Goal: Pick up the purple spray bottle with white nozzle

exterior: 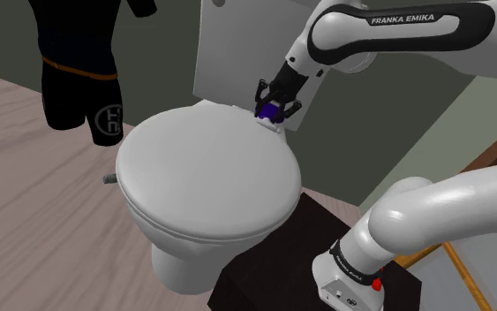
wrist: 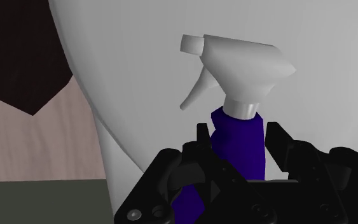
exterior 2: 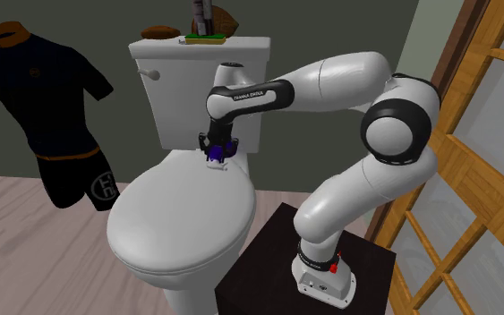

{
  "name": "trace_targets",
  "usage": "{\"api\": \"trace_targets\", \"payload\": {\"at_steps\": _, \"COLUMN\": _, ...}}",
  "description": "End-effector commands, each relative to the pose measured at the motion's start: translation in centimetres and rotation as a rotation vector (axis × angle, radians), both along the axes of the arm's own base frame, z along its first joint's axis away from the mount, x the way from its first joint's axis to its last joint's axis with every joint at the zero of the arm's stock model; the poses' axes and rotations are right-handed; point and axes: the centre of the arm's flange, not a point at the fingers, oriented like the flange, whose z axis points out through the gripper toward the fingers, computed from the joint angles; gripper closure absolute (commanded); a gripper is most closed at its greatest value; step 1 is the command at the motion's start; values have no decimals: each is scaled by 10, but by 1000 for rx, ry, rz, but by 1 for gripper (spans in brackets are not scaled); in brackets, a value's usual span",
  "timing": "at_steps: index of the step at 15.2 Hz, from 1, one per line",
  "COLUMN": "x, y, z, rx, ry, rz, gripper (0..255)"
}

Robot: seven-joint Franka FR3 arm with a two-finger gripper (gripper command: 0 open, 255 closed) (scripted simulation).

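Observation:
A purple spray bottle [wrist: 238,156] with a white trigger nozzle [wrist: 241,63] stands between my black fingers in the wrist view. Both fingers press against its purple body just below the nozzle. My gripper [wrist: 238,137] is shut on it. In the shoulder view the gripper [exterior: 277,102] points down at the back edge of the white toilet lid [exterior: 202,168], with the bottle [exterior: 270,112] showing purple and white at its tips. In the second exterior view the gripper [exterior 2: 217,145] and the bottle [exterior 2: 216,157] sit right in front of the tank.
The white toilet tank [exterior 2: 200,80] rises just behind the gripper, with small items [exterior 2: 203,38] on its top. A black-clothed mannequin torso [exterior: 79,62] stands on the shoulder view's left. My stand is a dark box [exterior 2: 277,242]. A wooden-framed window [exterior 2: 482,134] lies beyond the arm.

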Motion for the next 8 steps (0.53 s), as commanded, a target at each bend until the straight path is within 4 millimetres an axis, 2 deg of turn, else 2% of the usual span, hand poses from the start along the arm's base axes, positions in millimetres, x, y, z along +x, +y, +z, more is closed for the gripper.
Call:
{"api": "trace_targets", "payload": {"at_steps": 1, "x": 0, "y": 0, "z": 10, "rx": 0, "ry": 0, "rz": 0, "gripper": 255}}
{"api": "trace_targets", "payload": {"at_steps": 6, "x": 0, "y": 0, "z": 36, "rx": 0, "ry": 0, "rz": 0, "gripper": 255}}
{"api": "trace_targets", "payload": {"at_steps": 8, "x": 0, "y": 0, "z": 37, "rx": 0, "ry": 0, "rz": 0, "gripper": 255}}
